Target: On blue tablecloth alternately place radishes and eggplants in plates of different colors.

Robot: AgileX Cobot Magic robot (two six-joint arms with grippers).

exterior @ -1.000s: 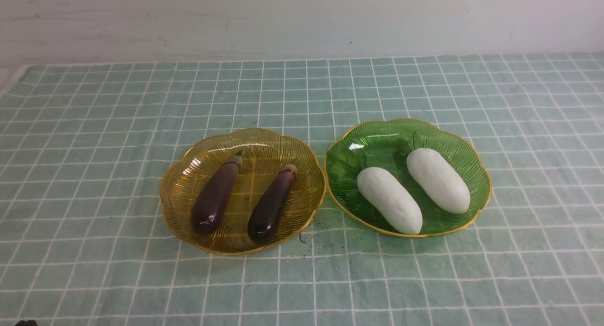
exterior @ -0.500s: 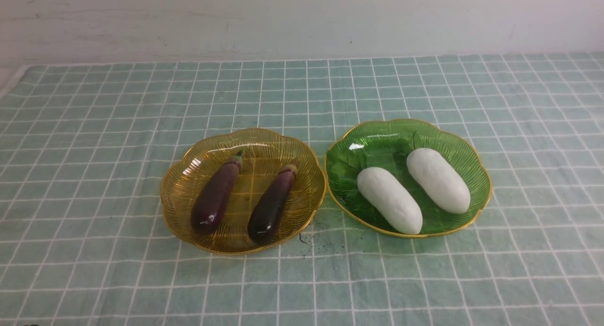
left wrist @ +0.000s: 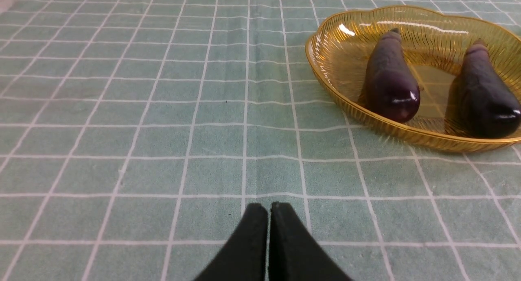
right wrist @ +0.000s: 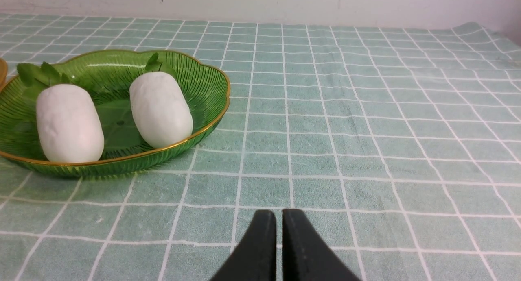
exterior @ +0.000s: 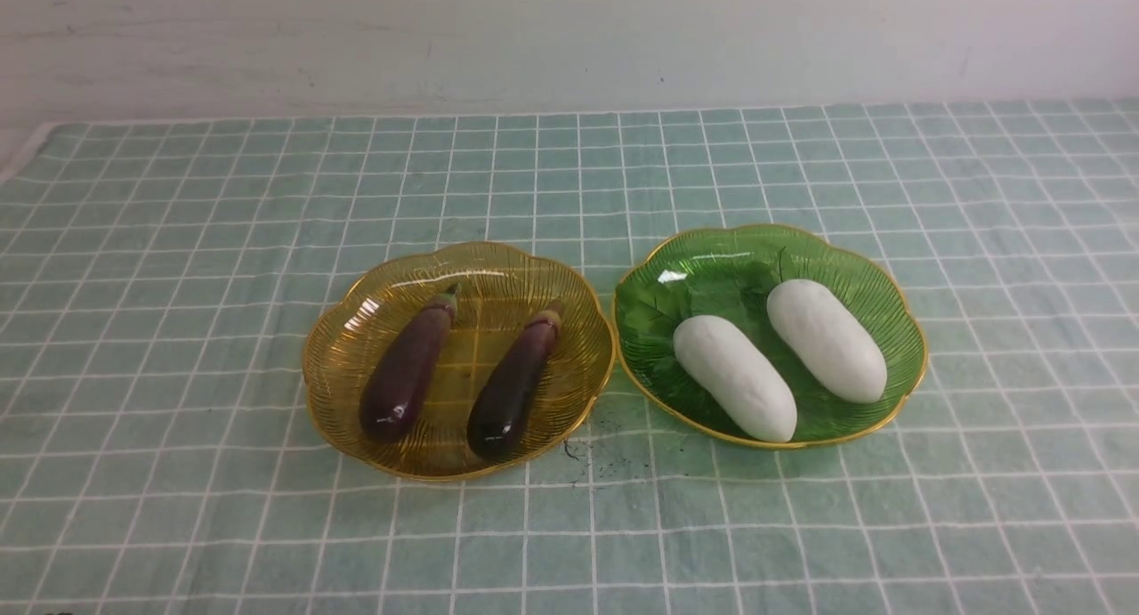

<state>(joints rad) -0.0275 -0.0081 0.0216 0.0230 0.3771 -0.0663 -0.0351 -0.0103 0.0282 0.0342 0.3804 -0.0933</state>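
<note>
Sorting looks complete: both eggplants point(exterior: 458, 379) lie in the amber plate point(exterior: 338, 366) at centre-left, both radishes point(exterior: 779, 357) in the green plate point(exterior: 899, 312) at centre-right. Left gripper point(left wrist: 268, 210) and right gripper point(right wrist: 279, 216) are closed, empty; nothing seems left but withdrawing.

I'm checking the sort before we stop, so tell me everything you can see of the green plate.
The green plate is translucent ribbed plastic with a scalloped gold rim. It sits flat on the tablecloth, right of the amber plate, their rims nearly meeting. Two white radishes lie in it side by side, apart, leafy tops toward the wall. No gripper touches it.
</note>
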